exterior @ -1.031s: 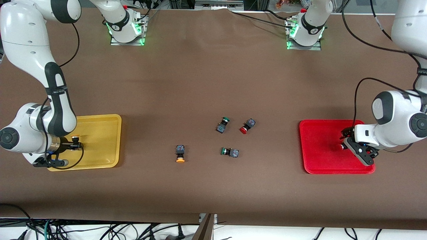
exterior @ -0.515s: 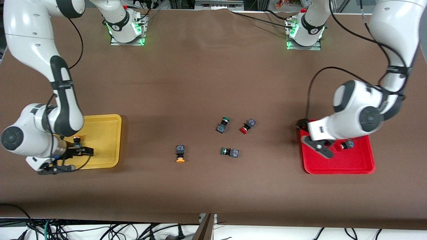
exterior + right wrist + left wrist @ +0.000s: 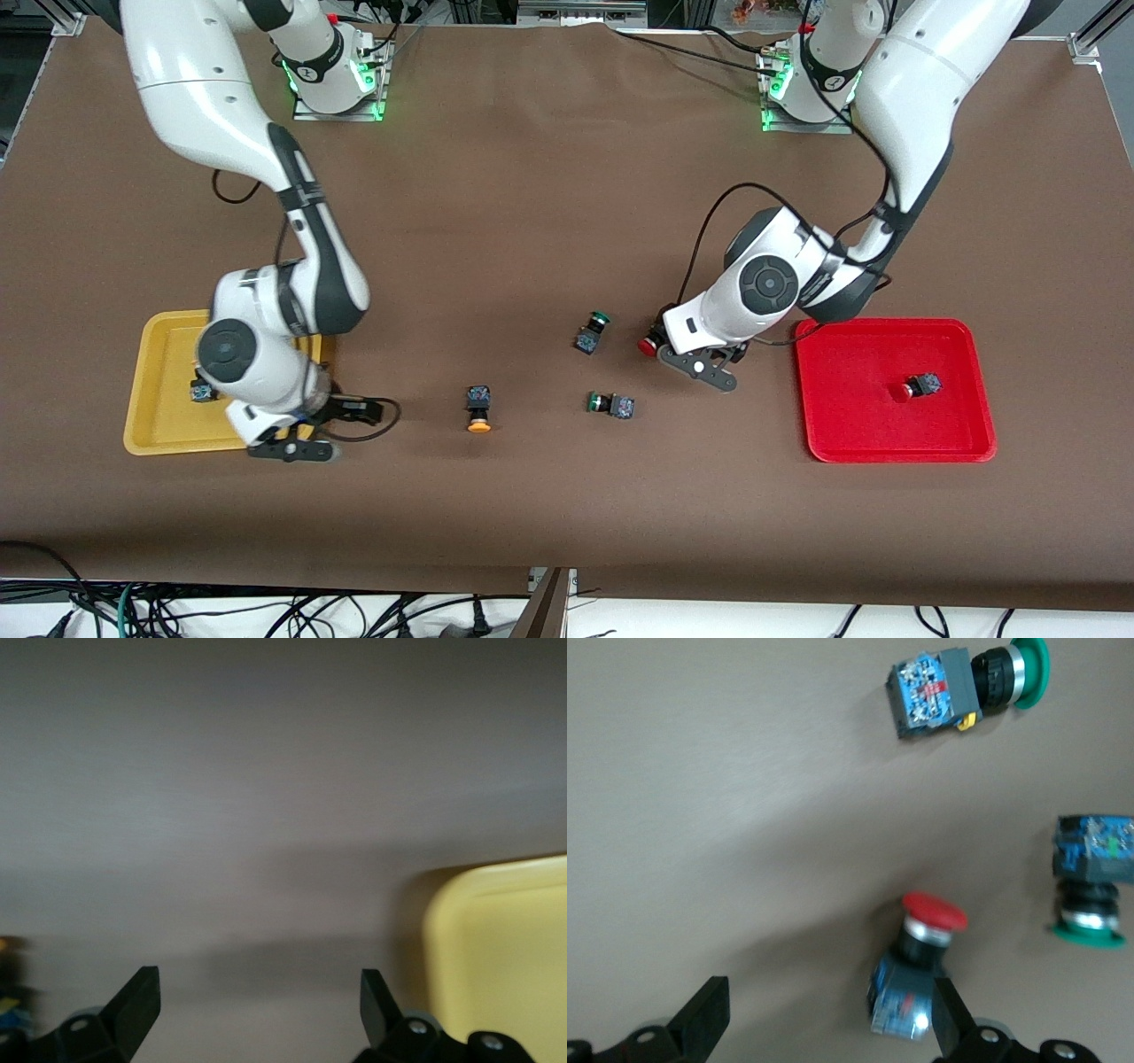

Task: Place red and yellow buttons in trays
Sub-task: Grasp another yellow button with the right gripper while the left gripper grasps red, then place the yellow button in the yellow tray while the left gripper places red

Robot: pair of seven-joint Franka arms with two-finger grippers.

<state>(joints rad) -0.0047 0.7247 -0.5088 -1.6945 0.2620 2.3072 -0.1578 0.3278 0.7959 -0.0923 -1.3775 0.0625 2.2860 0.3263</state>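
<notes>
A red button [image 3: 648,346] lies on the brown table, and my left gripper [image 3: 684,352] hangs open over it. In the left wrist view the red button [image 3: 920,970] sits inside the open left gripper [image 3: 828,1020], close against one finger. A second red button [image 3: 916,387] rests in the red tray [image 3: 842,434]. My right gripper [image 3: 328,428] is open and holds nothing, over bare table by the corner of the yellow tray [image 3: 159,434]. A button's dark block [image 3: 202,391] lies in that tray. A yellow button [image 3: 478,410] lies on the table between the trays.
Two green-capped buttons [image 3: 592,331] [image 3: 611,405] lie close to the red button; the left wrist view shows both green buttons [image 3: 966,687] [image 3: 1090,886]. The yellow tray's corner [image 3: 505,948] edges the right wrist view. Both arm bases stand along the table's top edge.
The right gripper opened, left its button in the yellow tray and moved off the tray toward the middle. The left gripper swung from the red tray to over the loose red button.
</notes>
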